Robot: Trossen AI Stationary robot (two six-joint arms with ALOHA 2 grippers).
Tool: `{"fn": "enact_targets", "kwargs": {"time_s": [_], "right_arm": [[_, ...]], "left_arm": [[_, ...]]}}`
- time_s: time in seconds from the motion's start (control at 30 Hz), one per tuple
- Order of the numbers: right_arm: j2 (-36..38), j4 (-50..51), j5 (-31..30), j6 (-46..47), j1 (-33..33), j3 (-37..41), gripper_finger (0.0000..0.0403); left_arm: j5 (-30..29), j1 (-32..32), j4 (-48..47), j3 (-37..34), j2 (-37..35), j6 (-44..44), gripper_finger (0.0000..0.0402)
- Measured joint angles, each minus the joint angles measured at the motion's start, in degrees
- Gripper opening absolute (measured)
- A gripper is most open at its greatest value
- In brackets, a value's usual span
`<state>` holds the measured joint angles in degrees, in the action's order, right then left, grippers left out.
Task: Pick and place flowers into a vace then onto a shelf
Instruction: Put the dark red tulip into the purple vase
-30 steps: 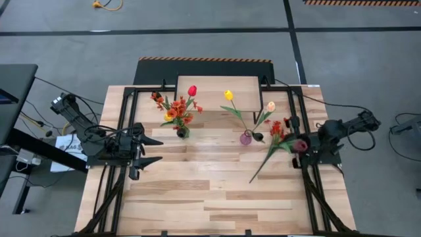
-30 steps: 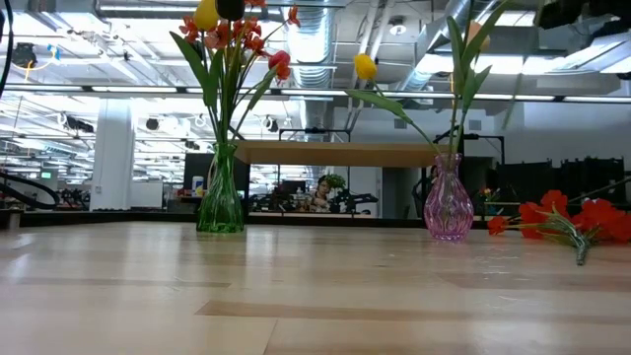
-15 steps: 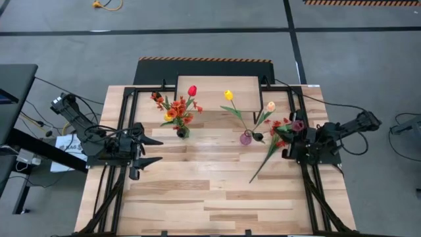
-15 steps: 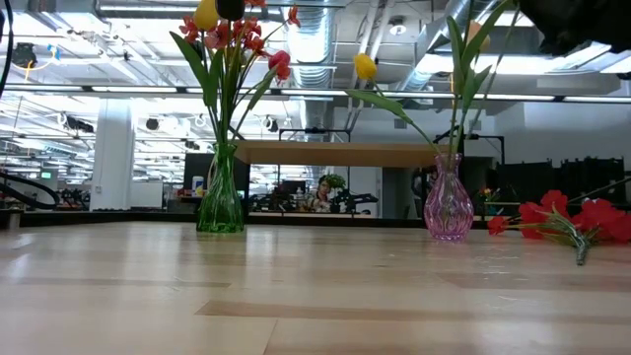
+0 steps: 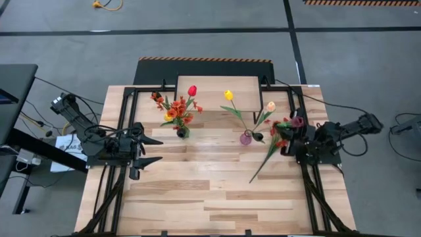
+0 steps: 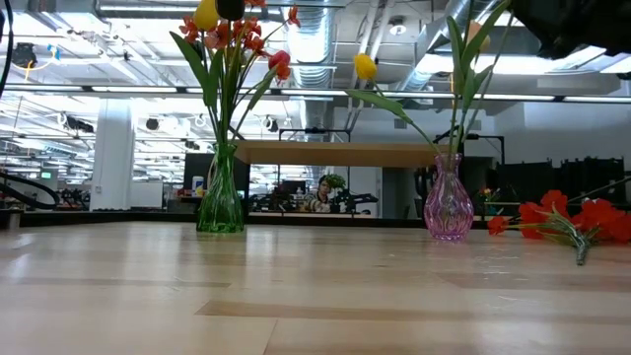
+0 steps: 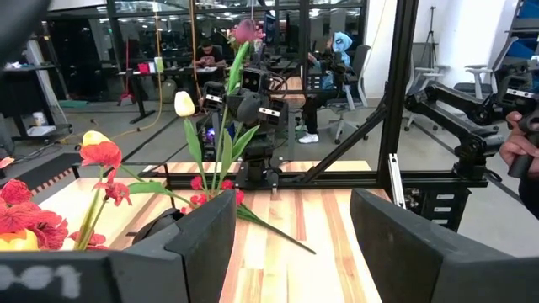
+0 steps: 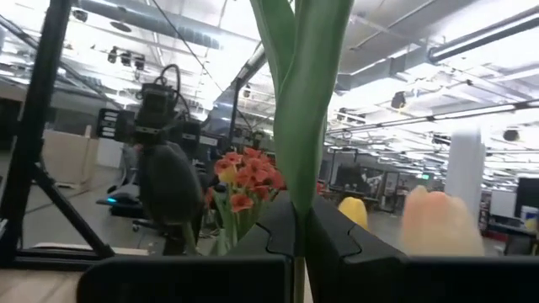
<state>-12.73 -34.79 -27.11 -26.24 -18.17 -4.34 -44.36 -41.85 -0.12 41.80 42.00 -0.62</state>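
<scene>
Shelf (image 5: 217,89) stands at the table's (image 5: 197,197) far edge, its plank top bare, and everything else lies nearer the camera than it. Just in front of the shelf's left corner a green vase (image 6: 221,202) stands upright with red, yellow and orange flowers (image 5: 176,108) in it. In front of the shelf's right half stands a pink vase (image 6: 448,205), holding a yellow tulip (image 5: 228,95) and a cream tulip (image 5: 270,106). To the right of the pink vase the right gripper (image 5: 289,131) is raised above the table, its fingers (image 8: 337,240) pinched tight on the green stem of a dark maroon tulip (image 5: 297,122). Below it, a red-orange spray (image 6: 567,219) lies flat on the table, its long stem running away from the shelf. Well to the left of the green vase, the left gripper (image 5: 152,150) hangs at the table's left edge with its jaws wide apart and nothing between them
</scene>
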Motion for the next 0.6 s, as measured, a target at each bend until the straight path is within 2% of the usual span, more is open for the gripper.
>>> {"fn": "enact_targets", "kwargs": {"time_s": [0.33,0.6], "right_arm": [[-2.81,-0.90,0.09,3.76,3.79,-0.04,0.0000],[-6.60,-4.75,0.15,4.85,4.08,-0.04,0.0000]], "left_arm": [[-0.02,0.00,0.02,0.00,0.00,-0.02,0.0224],[-0.02,-0.01,0.04,0.00,0.00,0.02,0.0224]]}}
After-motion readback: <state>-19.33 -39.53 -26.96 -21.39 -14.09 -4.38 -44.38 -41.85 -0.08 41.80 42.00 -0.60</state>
